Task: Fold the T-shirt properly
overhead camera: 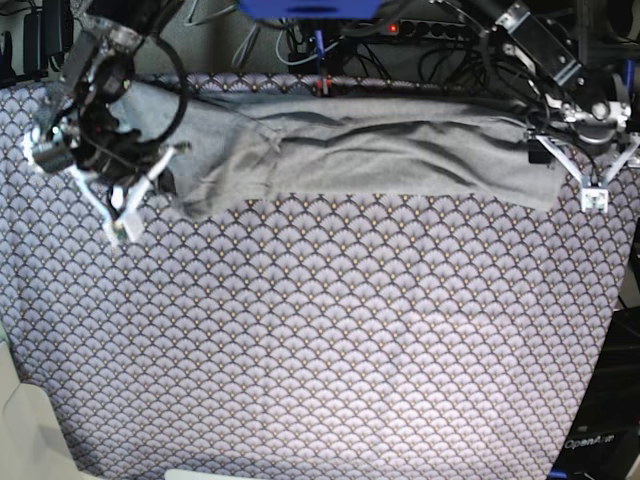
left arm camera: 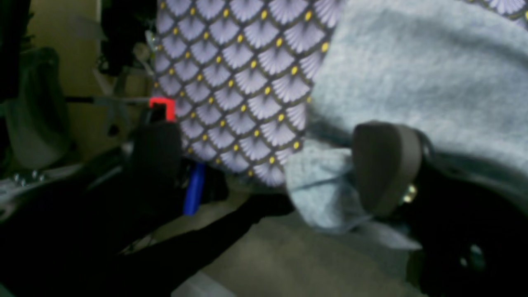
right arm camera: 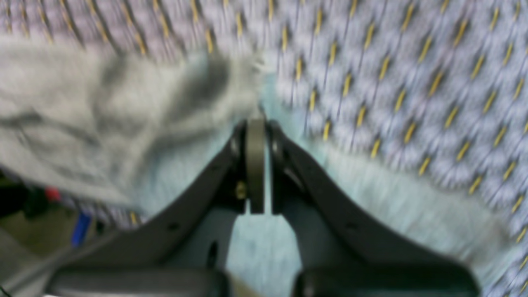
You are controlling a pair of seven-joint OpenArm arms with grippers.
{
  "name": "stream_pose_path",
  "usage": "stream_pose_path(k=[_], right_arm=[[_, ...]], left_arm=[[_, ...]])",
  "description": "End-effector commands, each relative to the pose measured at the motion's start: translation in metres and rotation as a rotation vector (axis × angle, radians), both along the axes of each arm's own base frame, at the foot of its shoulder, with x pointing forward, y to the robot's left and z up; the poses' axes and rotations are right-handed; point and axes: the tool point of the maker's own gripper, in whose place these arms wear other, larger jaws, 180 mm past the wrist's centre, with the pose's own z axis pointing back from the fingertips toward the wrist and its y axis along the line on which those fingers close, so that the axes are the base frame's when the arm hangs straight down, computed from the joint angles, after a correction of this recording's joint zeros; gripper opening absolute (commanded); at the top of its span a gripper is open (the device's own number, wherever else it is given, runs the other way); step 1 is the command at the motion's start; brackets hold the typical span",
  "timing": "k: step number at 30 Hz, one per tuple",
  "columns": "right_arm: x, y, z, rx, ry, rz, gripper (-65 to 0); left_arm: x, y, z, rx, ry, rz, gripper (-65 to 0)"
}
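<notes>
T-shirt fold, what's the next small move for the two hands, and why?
Probably move the right hand with the T-shirt and keep the left hand still. In the left wrist view its fingers stand wide apart with the grey fabric well below them, ungripped, while the right hand is shut with shirt fabric around its tips. Gripping one end would let the right arm move the shirt over the tablecloth.

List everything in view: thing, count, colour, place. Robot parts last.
T-shirt: one, light heather grey, stretched in a band across the far side of the table, creased.
tablecloth: one, purple fan pattern with yellow dots, covers the tabletop under the shirt.
cables: several, dark, behind the table's far edge.
right gripper: one, dark, at the shirt's end on the base view's left, shut on the T-shirt.
left gripper: one, dark, at the shirt's other end, open, clear of the cloth.
</notes>
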Motion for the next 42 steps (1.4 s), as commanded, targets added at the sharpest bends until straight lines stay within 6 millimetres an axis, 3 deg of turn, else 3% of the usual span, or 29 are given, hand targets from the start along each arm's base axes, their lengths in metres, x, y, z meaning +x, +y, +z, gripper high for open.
stream_pose_path(k=[1,6,13,22,26,28,37,42], right_arm=[[0.005,-0.003,0.009,-0.005,-0.041,0.003,-64.8],[-0.018,-0.009,-0.005,-0.021,0.017,0.004,-64.8],[-0.029,-0.011,-0.011,-0.047,0.042,0.044,-62.8],[-0.019,-0.006,-0.007,-0.156,0.042,0.259,-59.3],[-0.008,0.009,-0.004,-0.18,0.026,0.365,-59.3],[-0.011,0.016,-0.007,-0.182,0.037,0.401,-59.3],[-0.011,0.03,-0.007,-0.171,0.025,0.448,-59.4],[0.01,0.032,0.007,-0.185,-0.032,0.45,-59.4]], left_arm=[[0.007,0.003,0.011,0.022,-0.038,-0.004,0.0],[0.007,0.003,0.011,0.022,-0.038,-0.006,0.0],[0.007,0.003,0.011,0.022,-0.038,-0.006,0.0],[0.007,0.002,0.01,0.019,-0.035,-0.006,0.0],[0.007,0.002,0.009,0.015,-0.034,-0.006,0.0],[0.007,0.002,0.009,0.015,-0.034,-0.006,0.0],[0.007,0.002,0.008,0.014,-0.033,-0.006,0.0],[0.007,0.002,0.008,0.014,-0.033,-0.006,0.0]])
